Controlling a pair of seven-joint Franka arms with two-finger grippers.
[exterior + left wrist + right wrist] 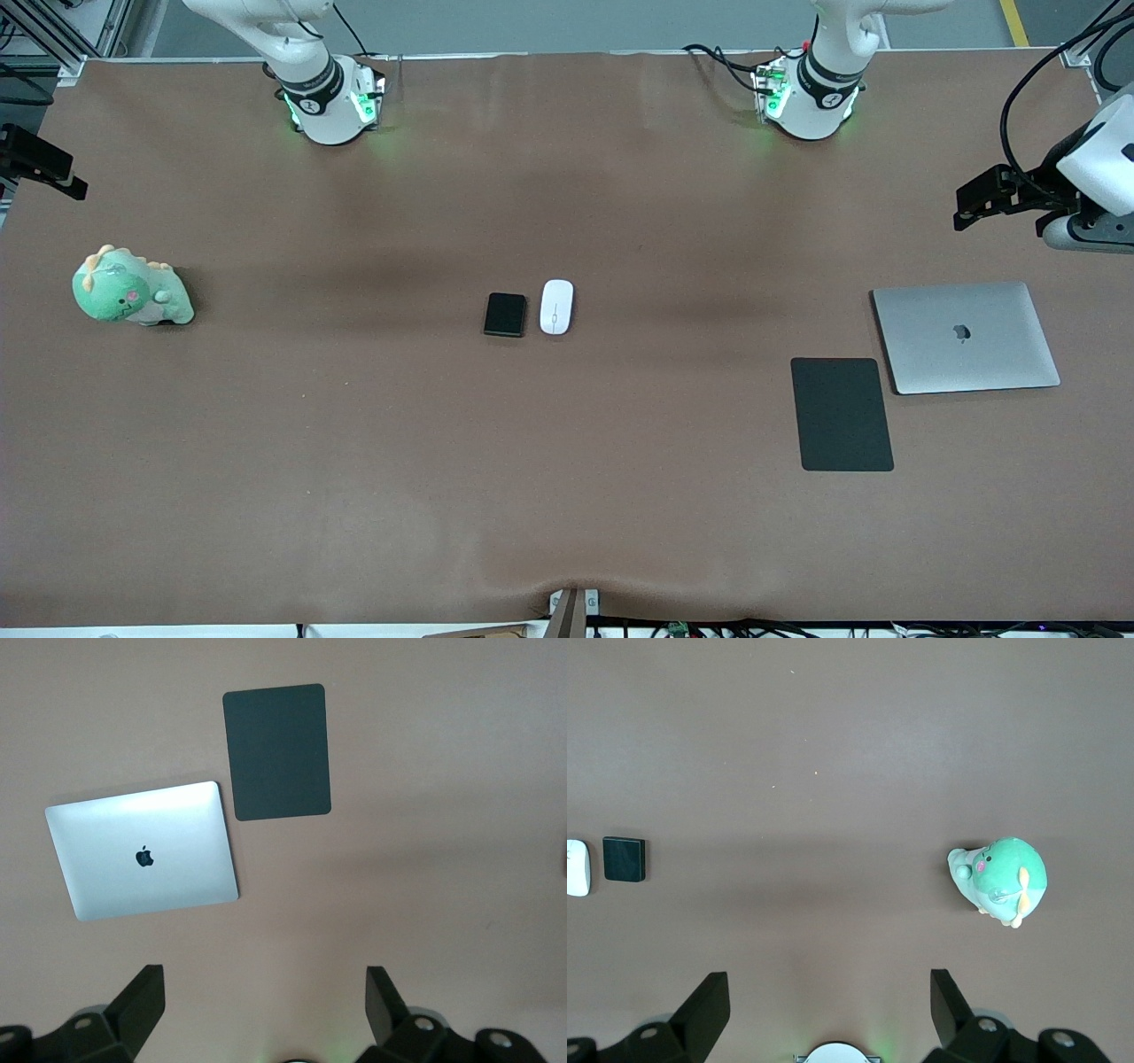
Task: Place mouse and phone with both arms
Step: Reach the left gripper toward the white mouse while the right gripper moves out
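waiting looks like the step in hand: neither arm has begun its reach, so the task seems to stand at its very start. the mouse (556, 307) and the phone (506, 315) lie side by side, just apart, at the middle of the brown tabletop (354, 461), the mouse toward the left arm's end and the phone toward the right arm's end.

the left tool (266, 1014) hangs high over the left arm's end of the tabletop, near the closed laptop (966, 337), its fingers (142, 1001) spread wide and holding nothing. beside the laptop lies the black mouse pad (842, 414), nearer to the front camera. the right tool (830, 1014) hangs over the right arm's end, near the green plush dinosaur (131, 288), likewise spread wide and empty.

both task things lie well apart from either tool. the next move, as i judge it, calls for each arm to swing in toward the middle and come down over its nearer thing: left for the mouse, right for the phone. with the two so close together, the tools would need care not to crowd each other.
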